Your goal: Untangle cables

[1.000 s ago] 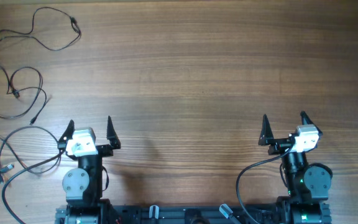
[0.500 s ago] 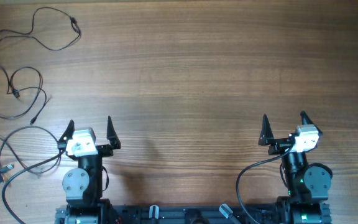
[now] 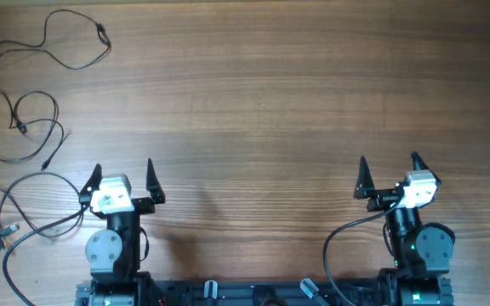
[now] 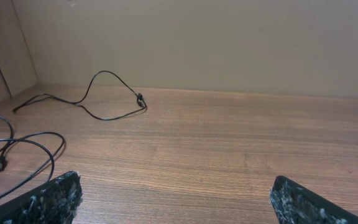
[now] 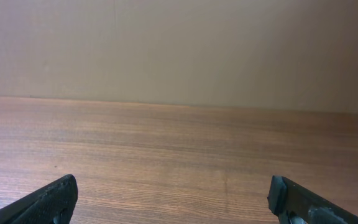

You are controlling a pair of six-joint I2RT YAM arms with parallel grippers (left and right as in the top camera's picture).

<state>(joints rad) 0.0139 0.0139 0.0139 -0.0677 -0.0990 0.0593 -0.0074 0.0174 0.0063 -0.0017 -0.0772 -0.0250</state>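
Three thin black cables lie apart as loose loops on the left of the wooden table (image 3: 270, 85). One cable (image 3: 101, 34) is at the far left corner, a second cable (image 3: 22, 128) lies below it, and a third cable (image 3: 48, 174) curls beside the left arm's base. The left wrist view shows the far cable (image 4: 140, 99) and a nearer loop (image 4: 42, 137). My left gripper (image 3: 123, 164) (image 4: 176, 180) stands open and empty to the right of the cables. My right gripper (image 3: 389, 157) (image 5: 173, 180) is open over bare wood.
A thicker black arm cable (image 3: 7, 272) runs along the front left edge, and another thick cable (image 3: 339, 234) loops by the right arm's base. A plain beige wall (image 5: 179, 50) rises behind the table's far edge.
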